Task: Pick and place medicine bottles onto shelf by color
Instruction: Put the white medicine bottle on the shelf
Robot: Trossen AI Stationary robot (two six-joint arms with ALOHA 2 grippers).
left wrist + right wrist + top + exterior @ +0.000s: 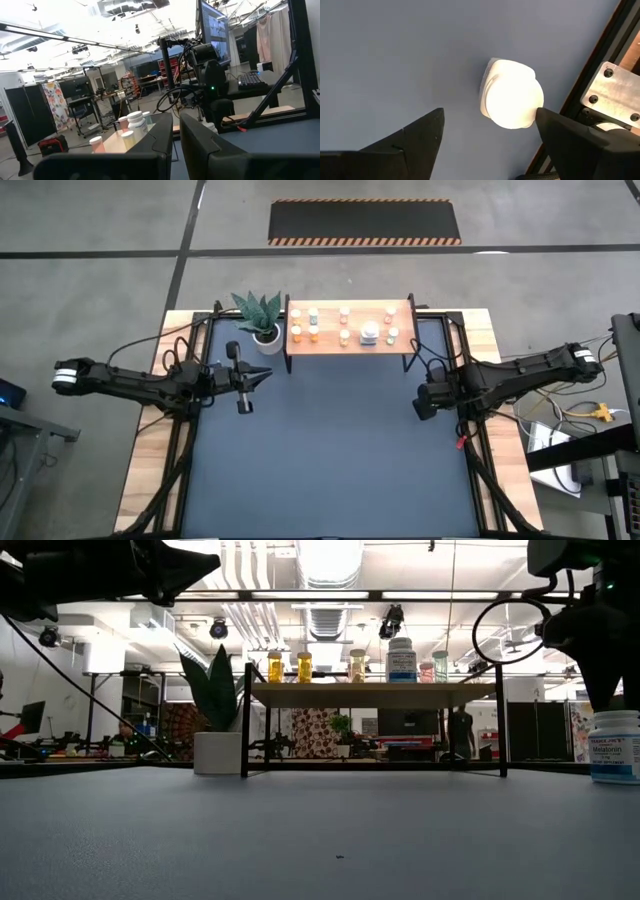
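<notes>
Dark blue surface (330, 450) holds one white-capped bottle (511, 95) beneath the wide-open, empty right tool (490, 132); the light-wood shelf (300, 348) carries the rest. Left tool (262, 376) shut, empty.

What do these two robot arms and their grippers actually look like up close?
Both arms are slim, dark and jointed, each with a white band near its outer end and loose black cables trailing along it. The left gripper ends in two dark, flat, tapering fingers. The right gripper has the same black wedge-shaped fingers, and a bare metal plate with screws shows beside it.
</notes>
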